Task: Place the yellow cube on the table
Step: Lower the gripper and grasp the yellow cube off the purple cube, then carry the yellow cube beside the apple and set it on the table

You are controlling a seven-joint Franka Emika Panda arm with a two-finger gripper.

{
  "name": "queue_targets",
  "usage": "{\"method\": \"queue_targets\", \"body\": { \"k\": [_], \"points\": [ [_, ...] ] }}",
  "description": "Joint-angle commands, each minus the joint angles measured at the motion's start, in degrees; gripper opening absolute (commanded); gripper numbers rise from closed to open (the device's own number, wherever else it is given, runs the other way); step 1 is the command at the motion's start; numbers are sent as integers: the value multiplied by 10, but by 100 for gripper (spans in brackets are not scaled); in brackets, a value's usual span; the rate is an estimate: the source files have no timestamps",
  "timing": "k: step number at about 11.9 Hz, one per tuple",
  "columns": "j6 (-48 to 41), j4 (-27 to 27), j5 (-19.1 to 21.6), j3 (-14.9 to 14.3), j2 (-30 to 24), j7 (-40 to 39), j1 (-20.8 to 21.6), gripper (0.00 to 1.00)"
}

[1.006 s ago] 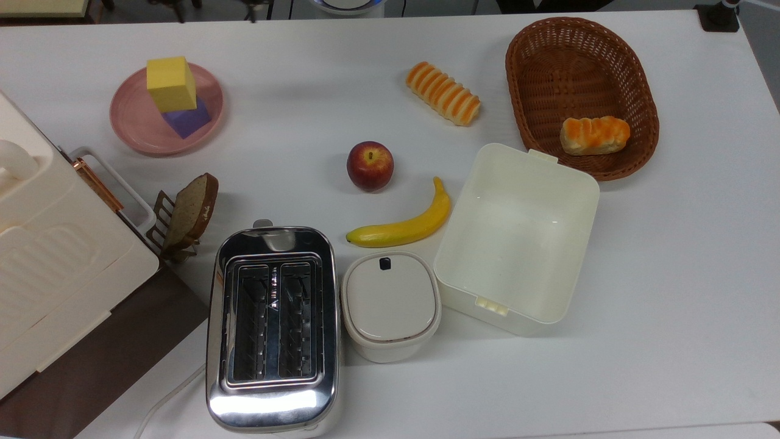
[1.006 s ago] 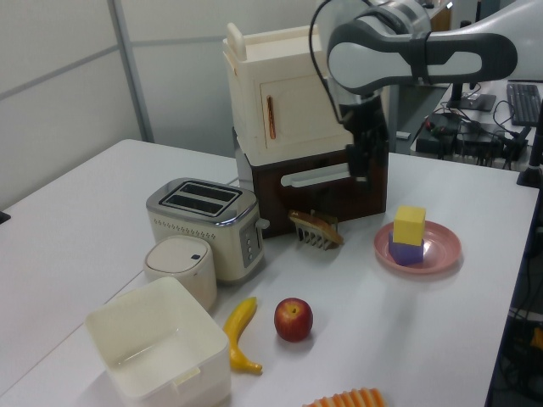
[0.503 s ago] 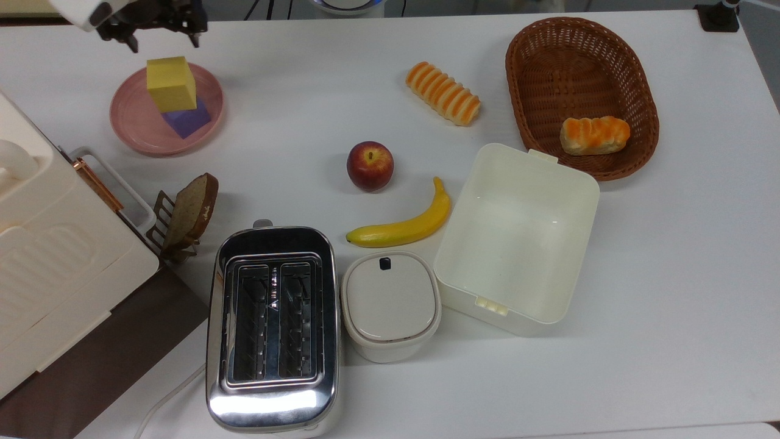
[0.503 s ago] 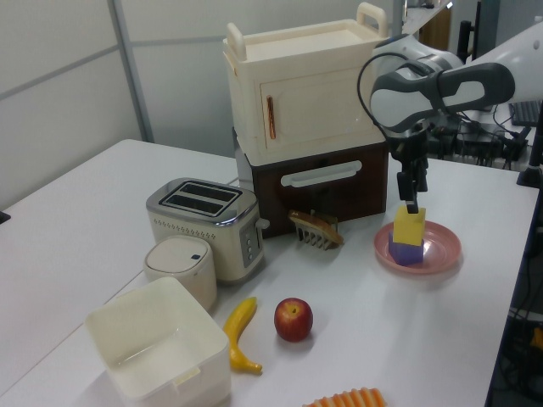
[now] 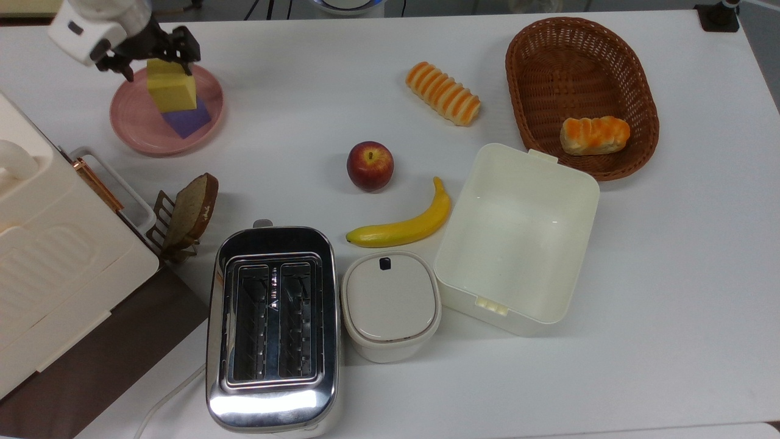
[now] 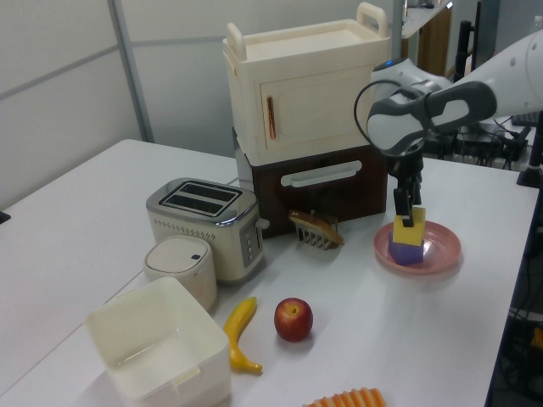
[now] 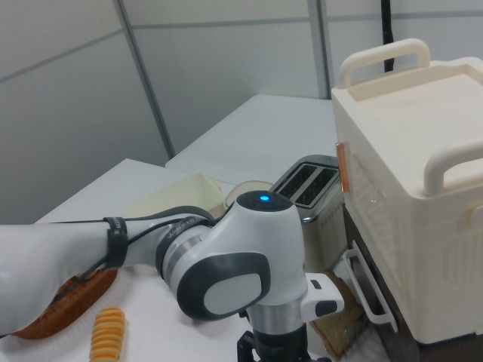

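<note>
yellow cube (image 5: 172, 90) atop purple cube (image 5: 187, 119), open gripper (image 5: 157, 61) astride, pink plate (image 5: 137, 125) beneath

In the top view, the matte yellow cube (image 5: 172, 90) is stacked on the purple cube (image 5: 187, 119) in the round pink plate (image 5: 135, 125), set at ten o'clock from the red apple (image 5: 370, 165) on the white table (image 5: 670, 256).

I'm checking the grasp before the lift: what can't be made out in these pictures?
- Top view: the far part of the matte yellow cube is covered by the black two-finger gripper.
- Left view: finger contact with the cube is too small to judge.
- Right view: the cube is out of frame, below the bottom edge.
</note>
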Motion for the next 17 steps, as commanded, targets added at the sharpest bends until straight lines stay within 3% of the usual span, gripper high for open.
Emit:
{"method": "queue_targets", "body": {
  "k": [1,2,3,4,5,8,10,13,15,17],
  "points": [
    [21,-7,-11,2,5,5,11,100],
    [20,-5,-11,2,4,5,11,100],
    [16,-3,-10,2,0,5,12,78],
    [5,-2,-8,3,-7,6,13,27],
    [-26,4,-5,4,-16,6,22,0],
    [-104,10,0,4,-54,6,60,0],
    [-177,8,1,5,-87,43,127,0],
    [-173,-9,2,5,-51,199,262,0],
    [-130,-9,2,5,-14,273,308,0],
    [-87,-5,2,5,8,315,329,3]
  ]
}}
